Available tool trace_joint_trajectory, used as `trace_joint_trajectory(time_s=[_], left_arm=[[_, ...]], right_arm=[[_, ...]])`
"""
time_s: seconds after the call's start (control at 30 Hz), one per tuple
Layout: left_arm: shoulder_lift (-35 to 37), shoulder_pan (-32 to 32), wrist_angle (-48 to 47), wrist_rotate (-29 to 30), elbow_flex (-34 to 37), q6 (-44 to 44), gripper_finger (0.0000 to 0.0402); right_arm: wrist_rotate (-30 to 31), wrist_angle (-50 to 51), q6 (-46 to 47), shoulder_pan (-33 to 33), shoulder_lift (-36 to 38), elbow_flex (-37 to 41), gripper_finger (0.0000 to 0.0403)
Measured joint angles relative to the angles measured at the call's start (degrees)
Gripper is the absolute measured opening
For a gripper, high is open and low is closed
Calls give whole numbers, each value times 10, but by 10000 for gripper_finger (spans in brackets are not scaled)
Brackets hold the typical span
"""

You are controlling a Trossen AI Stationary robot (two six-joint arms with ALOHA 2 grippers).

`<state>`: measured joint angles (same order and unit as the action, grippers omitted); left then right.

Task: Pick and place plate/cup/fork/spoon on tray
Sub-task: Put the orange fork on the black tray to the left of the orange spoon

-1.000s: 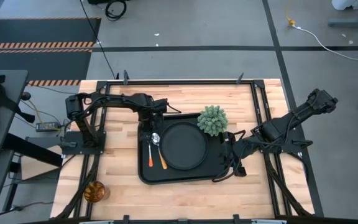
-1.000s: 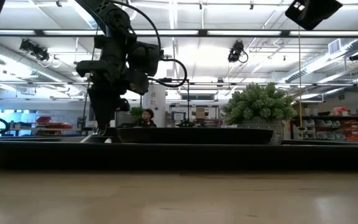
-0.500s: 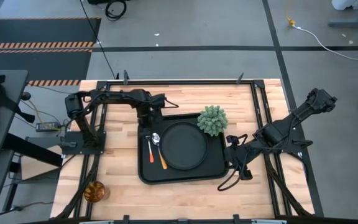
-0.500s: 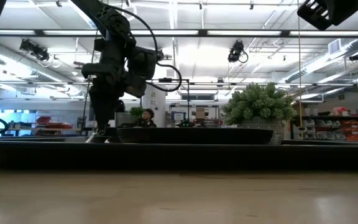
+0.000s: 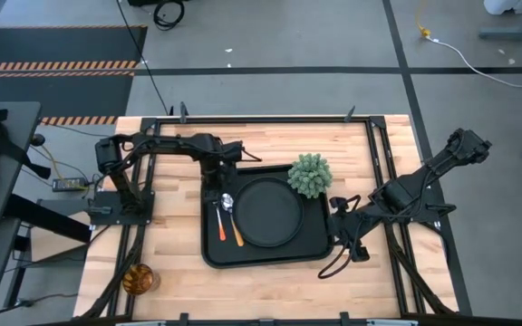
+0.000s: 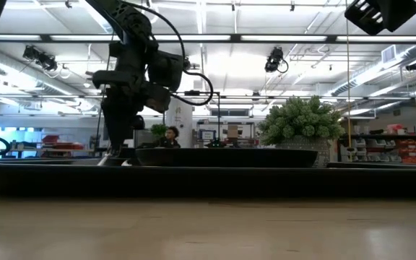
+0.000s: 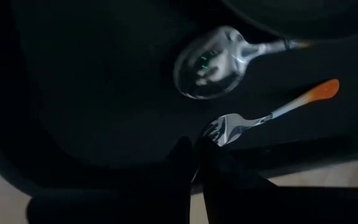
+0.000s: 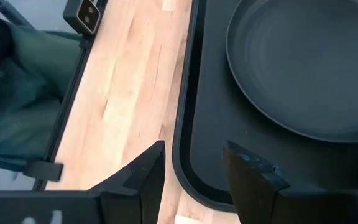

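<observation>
My left pincer (image 7: 194, 163), fingers together, holds the head end of the red-orange-handled fork (image 7: 272, 112) lying beside the silver-bowled spoon (image 7: 213, 62) on the flat black rectangular tray (image 5: 265, 254).

We see a matt black plate (image 8: 303, 68) beside the spoon (image 7: 213, 62), whose polished metal bowl gleams, on pale smooth wood table (image 5: 179, 281).

1. The whole table (image 5: 270, 281) is seen from straight overhead.
2. A level, table-height view is taken across the tray (image 6: 208, 179).
3. The tray is viewed closely by both wrist cameras.
</observation>
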<state>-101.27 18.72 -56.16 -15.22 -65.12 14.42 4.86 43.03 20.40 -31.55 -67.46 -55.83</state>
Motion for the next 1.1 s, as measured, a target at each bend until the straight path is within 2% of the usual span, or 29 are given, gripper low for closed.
trace_joint_trajectory(time_s=[0.27, 0.43, 0.67, 0.97, 1.1], left_arm=[[-34, -28, -66, 30, 0, 45, 18], [-69, -45, -23, 27, 0, 57, 19], [-75, -42, -7, 33, -14, 66, 23], [-74, -40, -6, 141, -21, 62, 75], [-75, -39, -3, 149, -20, 60, 102]], right_arm=[[-1, 16, -6, 0, 0, 0, 167], [-1, 18, 7, 0, 0, 0, 167], [-18, 23, 16, 0, 0, 0, 167], [-14, 21, -10, 20, 0, 0, 167], [-14, 21, -11, 25, 0, 0, 167]])
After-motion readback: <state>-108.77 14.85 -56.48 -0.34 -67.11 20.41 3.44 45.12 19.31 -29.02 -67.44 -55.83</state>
